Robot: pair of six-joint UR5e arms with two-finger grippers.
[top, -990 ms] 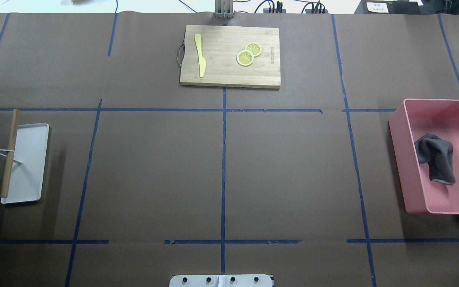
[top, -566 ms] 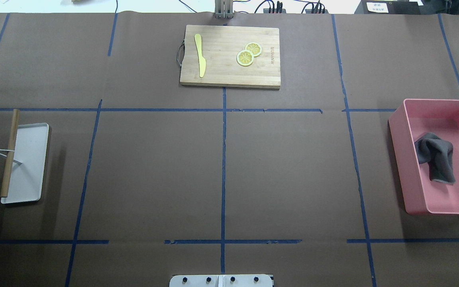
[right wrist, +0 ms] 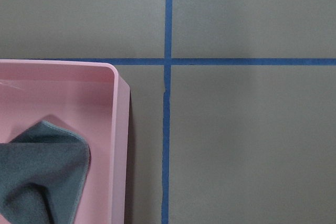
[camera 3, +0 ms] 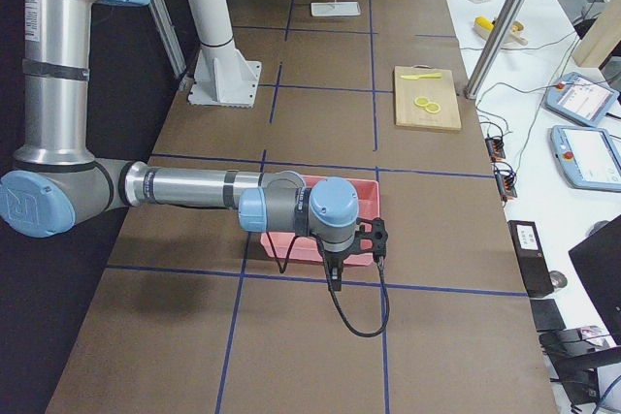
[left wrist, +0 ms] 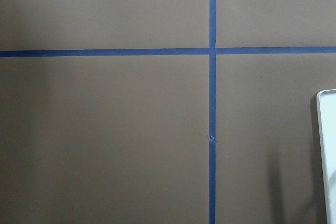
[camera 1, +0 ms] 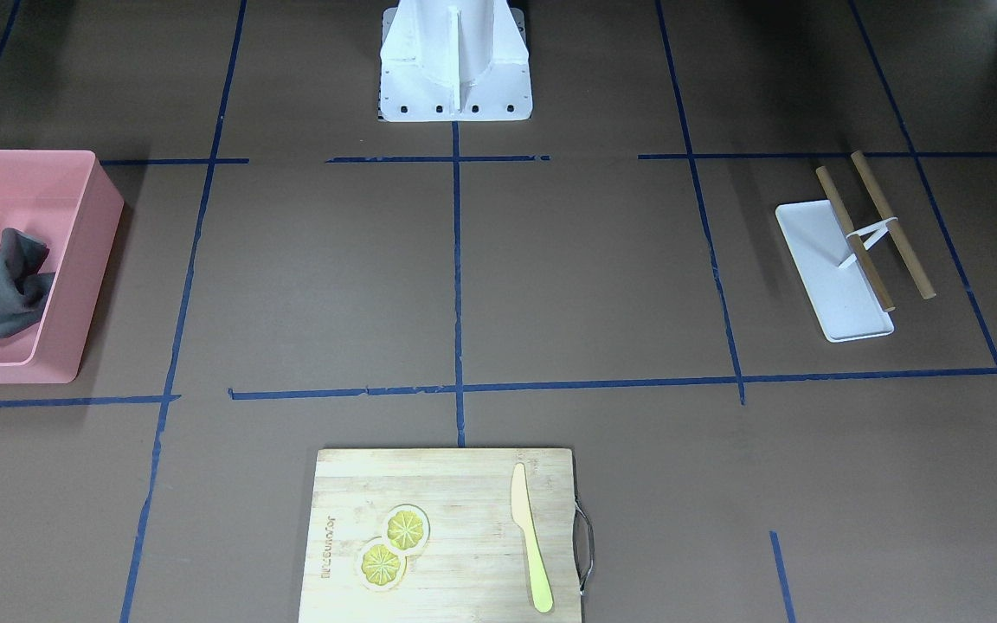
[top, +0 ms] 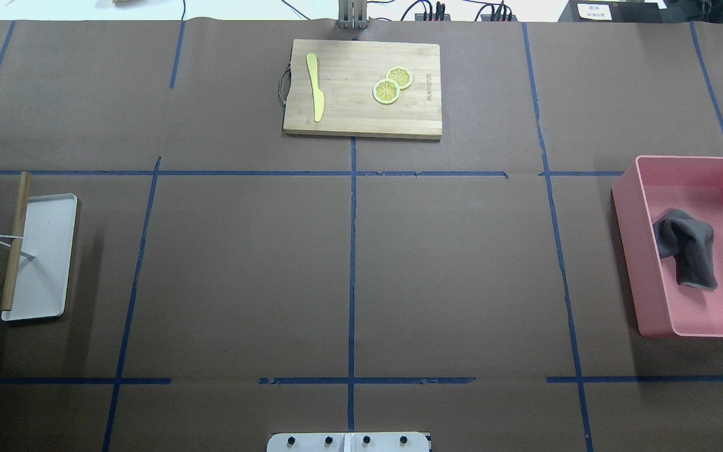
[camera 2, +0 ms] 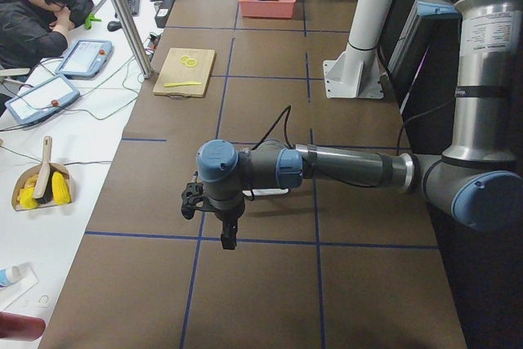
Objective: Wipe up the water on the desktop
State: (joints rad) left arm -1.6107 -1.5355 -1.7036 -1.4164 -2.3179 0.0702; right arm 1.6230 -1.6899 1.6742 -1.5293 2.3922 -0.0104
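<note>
The desktop [top: 242,276] is a dark-brown surface crossed by blue tape lines; I see no water on it. A crumpled grey cloth [top: 688,251] lies in a pink bin [top: 634,251] at the right edge, and shows in the right wrist view [right wrist: 42,177]. My left gripper [camera 2: 227,237] shows only in the exterior left view, pointing down above the desktop beside a white tray; I cannot tell if it is open. My right gripper [camera 3: 336,278] shows only in the exterior right view, pointing down just in front of the pink bin [camera 3: 364,191]; I cannot tell its state.
A bamboo cutting board [top: 361,88] with a yellow knife [top: 315,88] and two lemon slices [top: 386,91] lies at the far middle. A white tray [top: 48,251] with two wooden rods [top: 16,238] sits at the left edge. The robot's base plate [top: 349,442] is at the near edge.
</note>
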